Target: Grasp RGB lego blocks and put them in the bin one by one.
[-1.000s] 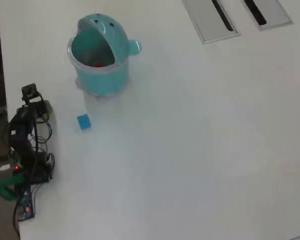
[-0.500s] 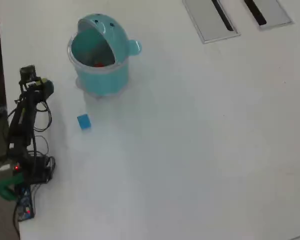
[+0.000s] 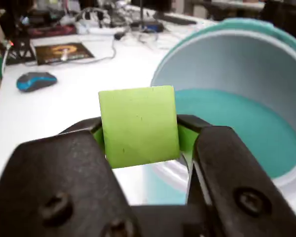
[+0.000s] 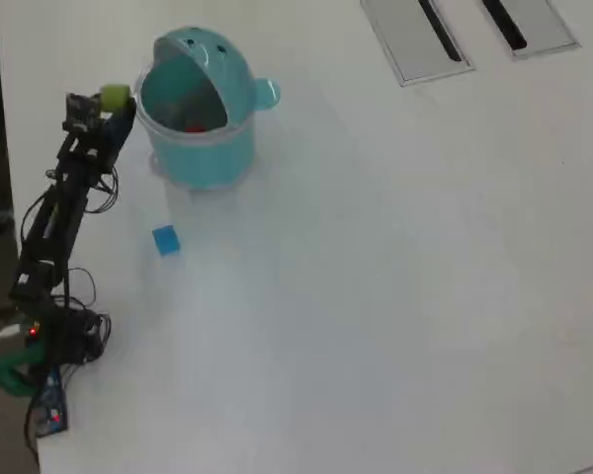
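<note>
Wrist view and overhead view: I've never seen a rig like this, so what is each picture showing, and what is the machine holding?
The overhead view looks down on a white table with a small black robot arm at its left edge. The wrist view comes from a camera riding on that arm, just behind its gripper. The jaws are shut on a yellow-green block, held beside the open teal bin. Something red already lies inside the bin, and a blue block waits on the table.
</note>
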`<state>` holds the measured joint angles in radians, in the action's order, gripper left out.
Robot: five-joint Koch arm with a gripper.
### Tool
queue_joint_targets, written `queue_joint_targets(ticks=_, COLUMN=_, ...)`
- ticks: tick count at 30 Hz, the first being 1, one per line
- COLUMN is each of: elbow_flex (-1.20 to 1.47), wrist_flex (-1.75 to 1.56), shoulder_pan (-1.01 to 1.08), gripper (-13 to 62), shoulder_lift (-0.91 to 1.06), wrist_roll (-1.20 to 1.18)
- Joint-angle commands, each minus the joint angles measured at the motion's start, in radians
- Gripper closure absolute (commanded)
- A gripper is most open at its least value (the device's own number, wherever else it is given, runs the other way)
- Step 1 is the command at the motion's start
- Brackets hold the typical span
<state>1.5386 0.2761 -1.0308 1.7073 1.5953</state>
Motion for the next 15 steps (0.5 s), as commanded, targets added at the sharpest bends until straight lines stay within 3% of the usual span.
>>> queue_joint_targets(ticks=1, elbow_flex=-0.178, wrist_flex=-0.072, shoulder_pan=0.017, gripper=39.5, shoulder_lift=-0.028, wrist_roll=0.002)
queue_joint_targets(ticks=8, elbow_flex=-0.436, wrist_flex=-0.02, shoulder_pan=0.077, gripper=39.4, shoulder_lift=-0.249, wrist_roll=0.011)
queue_joint_targets(ticks=15, elbow_flex=-0.486, wrist_flex=-0.029, shoulder_pan=0.153, gripper=39.3, shoulder_lift=-0.336, wrist_roll=0.015)
